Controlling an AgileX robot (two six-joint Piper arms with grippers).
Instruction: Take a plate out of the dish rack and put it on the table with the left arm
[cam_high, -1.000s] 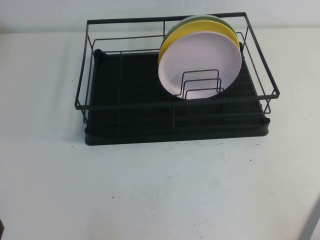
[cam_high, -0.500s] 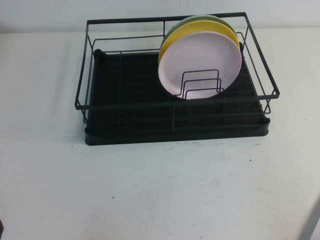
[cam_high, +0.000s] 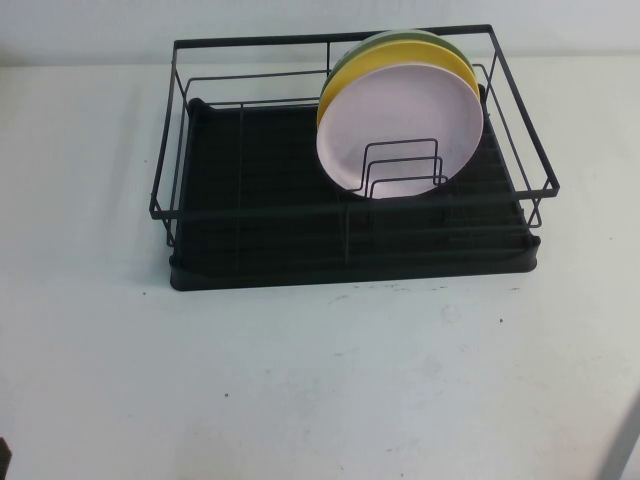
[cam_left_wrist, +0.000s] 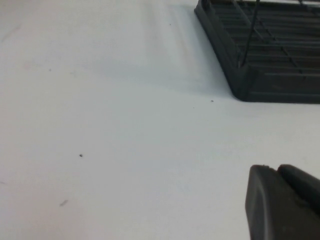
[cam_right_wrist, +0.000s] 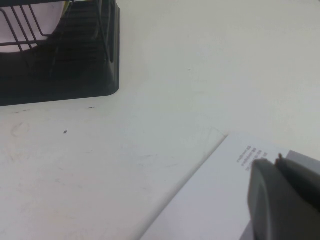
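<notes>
The pale pink plate (cam_high: 400, 125) stands upright in the wire dividers at the right of the black dish rack (cam_high: 300, 210), in front of a yellow plate (cam_high: 340, 88) and a green plate (cam_high: 400, 38). The rack sits at the back of the white table (cam_high: 320, 380). My left gripper (cam_left_wrist: 274, 169) is shut and empty, low over the bare table, well off the rack's near left corner (cam_left_wrist: 250, 85). My right gripper (cam_right_wrist: 274, 161) is shut and empty, over a sheet of paper off the rack's near right corner (cam_right_wrist: 100, 75). A sliver of the pink plate (cam_right_wrist: 25, 25) shows there behind the wires.
A white printed sheet of paper (cam_right_wrist: 215, 195) lies on the table under my right gripper. The left half of the rack's ribbed drip tray (cam_high: 250, 170) holds nothing. A wide stretch of table lies in front of the rack.
</notes>
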